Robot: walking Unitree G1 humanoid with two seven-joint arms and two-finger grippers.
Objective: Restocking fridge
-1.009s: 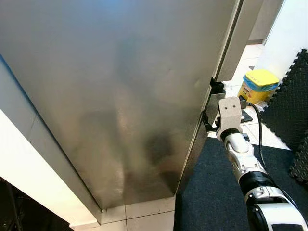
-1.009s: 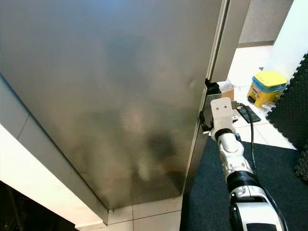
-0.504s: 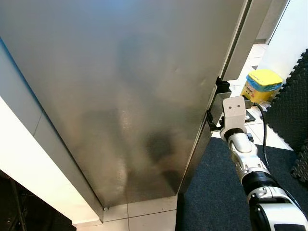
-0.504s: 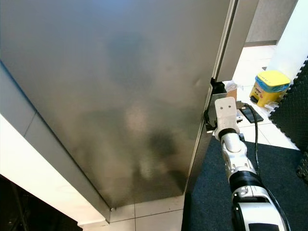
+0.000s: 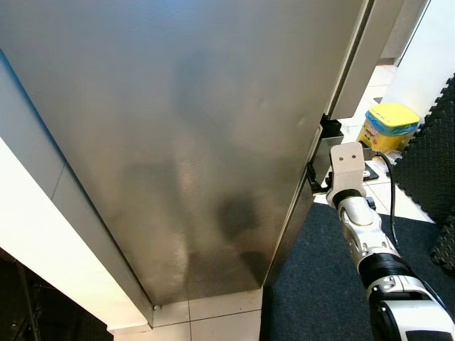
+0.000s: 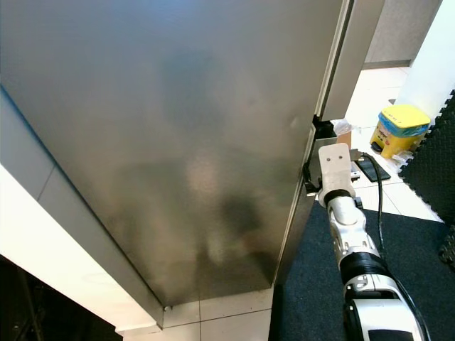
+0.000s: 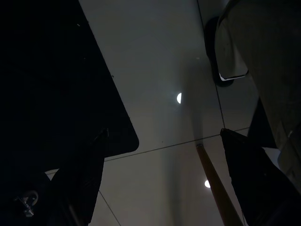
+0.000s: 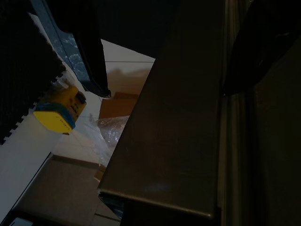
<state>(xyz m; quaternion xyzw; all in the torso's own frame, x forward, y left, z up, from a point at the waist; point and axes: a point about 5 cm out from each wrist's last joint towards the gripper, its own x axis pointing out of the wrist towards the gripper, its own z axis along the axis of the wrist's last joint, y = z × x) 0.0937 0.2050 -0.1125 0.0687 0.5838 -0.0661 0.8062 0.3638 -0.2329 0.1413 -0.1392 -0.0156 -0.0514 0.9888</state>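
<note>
The fridge's big brushed-steel side wall fills most of the eye views. My right gripper is at the door's free vertical edge, at the end of my silver right arm. In the right wrist view the door's edge runs between the two black fingers, with a gap of floor showing beside one finger, so the gripper is open around the edge. My left gripper hangs idle and open over pale floor tiles.
A yellow bin with a blue band stands on the tiles beyond the door. A dark carpet mat lies under my right arm. Black foam mats stand at the right, a white cabinet side at the left. Cardboard lies behind the door.
The door's free edge and my right gripper on it have shifted slightly to the right, and the yellow bin has shifted about as much in the picture.
</note>
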